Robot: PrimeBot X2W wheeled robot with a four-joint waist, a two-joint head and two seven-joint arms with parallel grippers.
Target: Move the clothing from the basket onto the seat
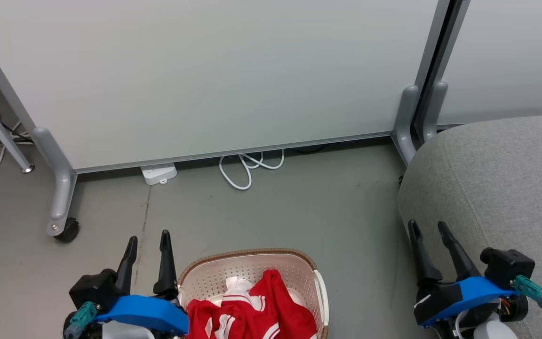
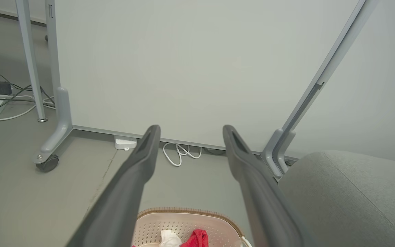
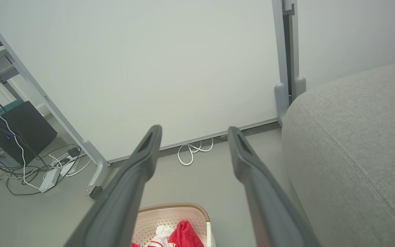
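A heap of soft bright red sports garments (image 1: 257,313) with white stripes and trim is lying crumpled inside a small cream-white perforated plastic basket (image 1: 252,253) with a brown woven-look rim, rising above its wall at the near side. The basket is standing upright on the floor. A large grey fabric-upholstered seat cushion (image 1: 511,188) with rounded edges and a stitched seam is sitting to the basket's right, apart from it.

The grey floor (image 1: 299,207) carries the basket (image 1: 247,254) in front and the seat (image 1: 501,188) at the right. By the partition lie a coiled white cable (image 1: 247,169), a white power strip (image 1: 159,173) and a caster wheel (image 1: 66,230).
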